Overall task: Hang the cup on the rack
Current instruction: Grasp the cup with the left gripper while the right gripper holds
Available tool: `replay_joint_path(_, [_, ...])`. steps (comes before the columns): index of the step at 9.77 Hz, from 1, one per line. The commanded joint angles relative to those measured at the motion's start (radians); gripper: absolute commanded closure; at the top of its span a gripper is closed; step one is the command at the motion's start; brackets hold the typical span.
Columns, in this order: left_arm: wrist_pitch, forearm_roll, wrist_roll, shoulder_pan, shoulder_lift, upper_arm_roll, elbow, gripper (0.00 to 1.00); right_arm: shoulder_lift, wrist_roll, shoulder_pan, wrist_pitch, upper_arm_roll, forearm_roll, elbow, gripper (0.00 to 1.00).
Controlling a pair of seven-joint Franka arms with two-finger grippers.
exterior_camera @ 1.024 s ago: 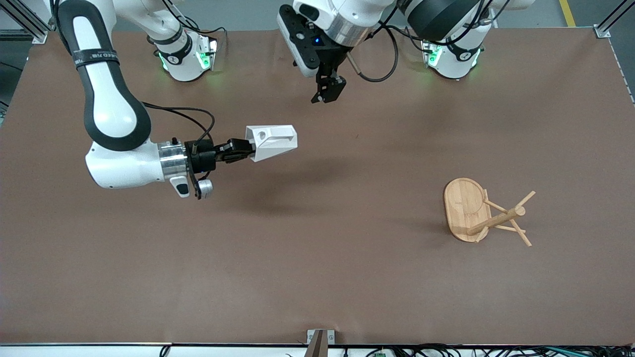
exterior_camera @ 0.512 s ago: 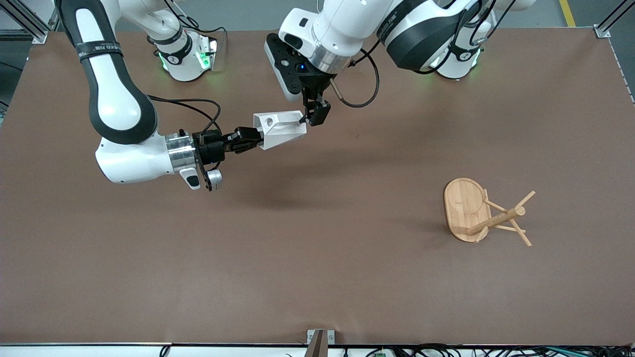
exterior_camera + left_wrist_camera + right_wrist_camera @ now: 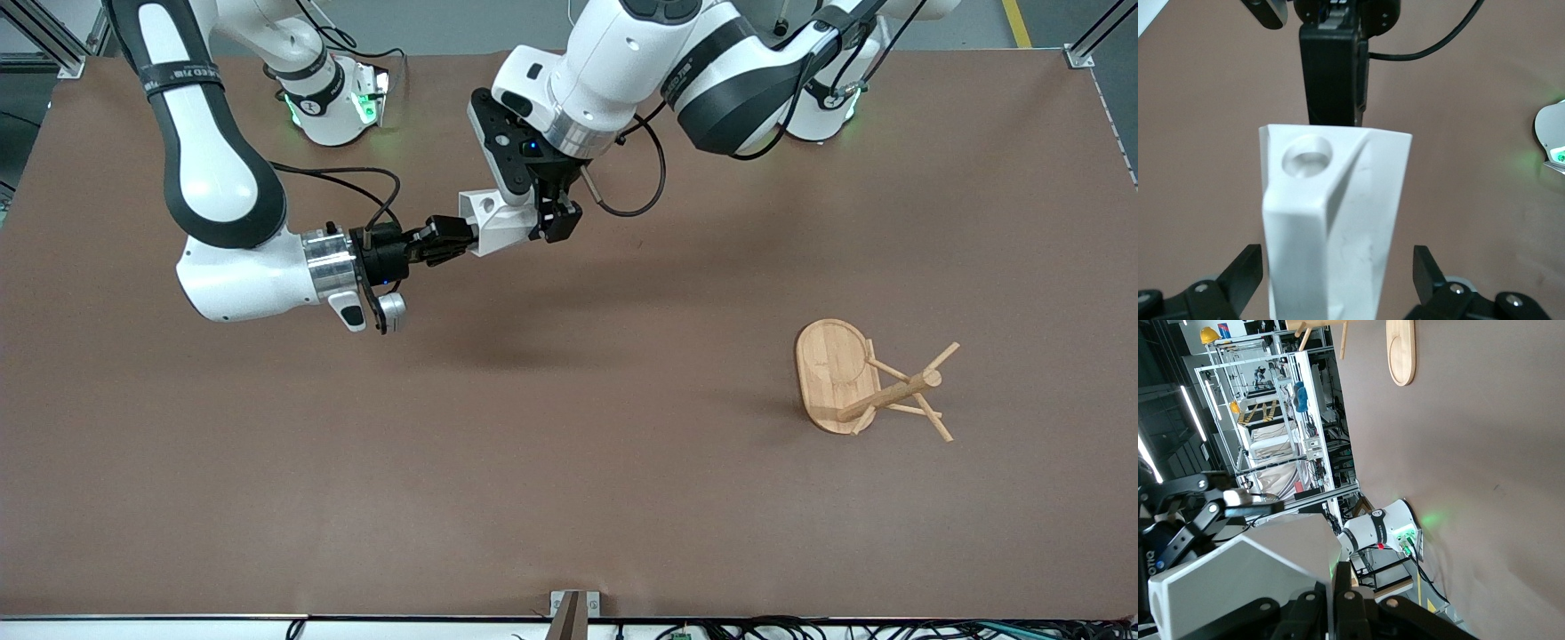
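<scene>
The white faceted cup (image 3: 498, 227) is held on its side in the air over the middle of the table, toward the robots' bases. My right gripper (image 3: 458, 240) is shut on one end of it, pinching a thin wall in the right wrist view (image 3: 1338, 600). The handle's round hole (image 3: 1306, 153) is at that end. My left gripper (image 3: 551, 222) is open, one finger (image 3: 1245, 273) on each side of the cup's other end (image 3: 1338, 220), with gaps showing. The bamboo rack (image 3: 889, 391) stands upright toward the left arm's end.
The rack's oval base (image 3: 831, 373) lies flat, and its pegs point out to different sides. The base also shows in the right wrist view (image 3: 1400, 350). The brown table (image 3: 569, 462) bears nothing else.
My left gripper has come down from near the bases and now straddles the cup's free end. My right arm has shifted the cup slightly toward the bases.
</scene>
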Motion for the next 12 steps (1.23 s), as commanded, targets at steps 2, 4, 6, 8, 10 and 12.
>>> replay_joint_path(2, [0.002,0.059,0.010,-0.008,0.029,-0.002,0.001,0.53,-0.045,-0.012,0.007,0.004,-0.007,0.030,-0.046,0.99])
replay_joint_path(4, [0.002,0.059,-0.028,-0.008,0.023,-0.003,0.001,0.97,-0.047,-0.010,0.007,0.004,-0.007,0.030,-0.046,0.99])
replay_joint_path(6, [0.000,0.058,-0.051,-0.008,0.023,-0.002,0.001,1.00,-0.047,-0.003,0.007,0.003,-0.007,0.030,-0.044,0.99])
replay_joint_path(8, [-0.009,0.061,-0.051,-0.005,0.020,-0.002,0.001,1.00,-0.042,0.011,0.001,-0.058,-0.010,0.026,-0.031,0.01])
replay_joint_path(10, [-0.047,0.065,-0.050,-0.005,0.014,-0.002,-0.002,1.00,-0.042,0.010,-0.036,-0.087,-0.019,-0.047,-0.029,0.00])
replay_joint_path(12, [-0.077,0.067,-0.050,0.002,0.003,-0.002,-0.004,1.00,-0.042,0.011,-0.081,-0.085,-0.021,-0.124,-0.023,0.00])
